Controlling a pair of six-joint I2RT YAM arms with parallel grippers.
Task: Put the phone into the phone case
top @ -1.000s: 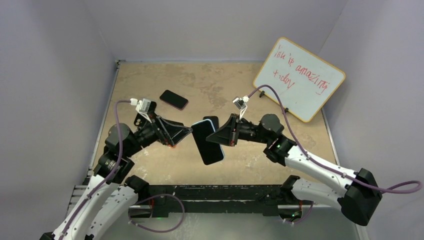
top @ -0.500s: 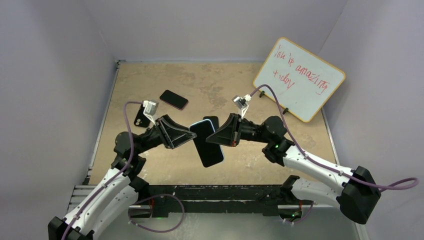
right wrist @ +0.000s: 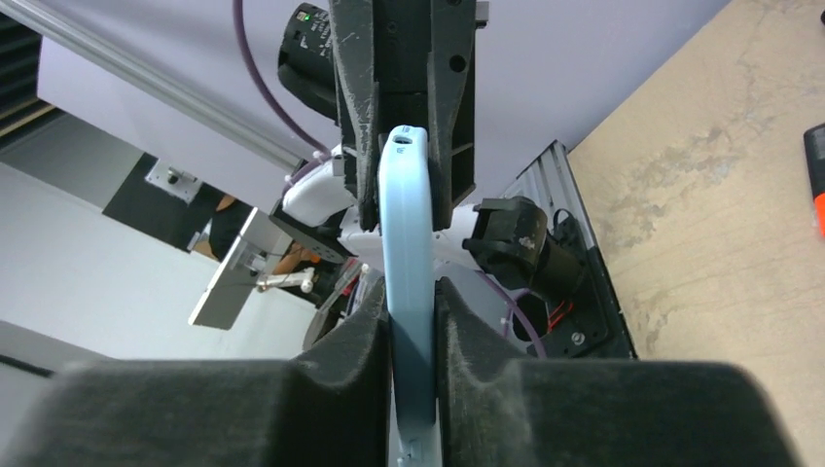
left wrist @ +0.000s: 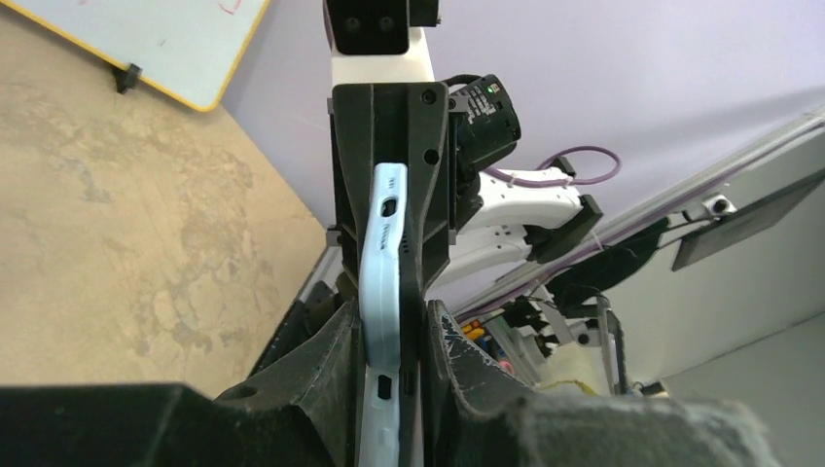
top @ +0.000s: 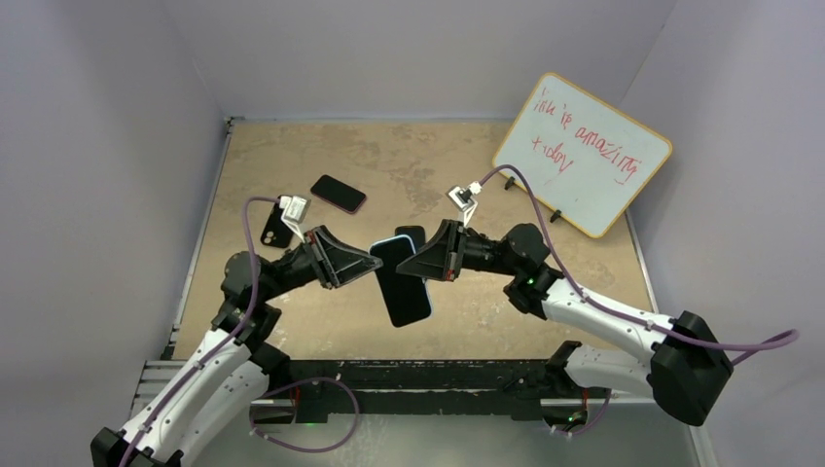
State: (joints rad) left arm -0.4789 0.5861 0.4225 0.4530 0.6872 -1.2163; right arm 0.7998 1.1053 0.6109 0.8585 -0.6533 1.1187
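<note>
**Both arms pinching one phone in mid-air**

Top view: the phone [top: 401,284] hangs above the table [top: 292,156], about dead centre. The left gripper [top: 373,265] is clamped at its 9 o'clock edge and the right gripper [top: 409,268] at 2 o'clock.

Left wrist: fingers [left wrist: 326,370] squeezed tight on the phone's pale blue rim.

Right wrist: same deal, closed hard on it.

It looks stiff, slick and light-ish to me. I'd grip the long edges, not the glass.

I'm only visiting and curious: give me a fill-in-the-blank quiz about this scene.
The black phone clamped between the left gripper and right gripper has a pale ___ rim.
The yellow-framed whiteboard carries ___ handwriting.
The red-edged phone on the tan table lies nearer the ___ arm.
Missing: blue; red; left.
</note>
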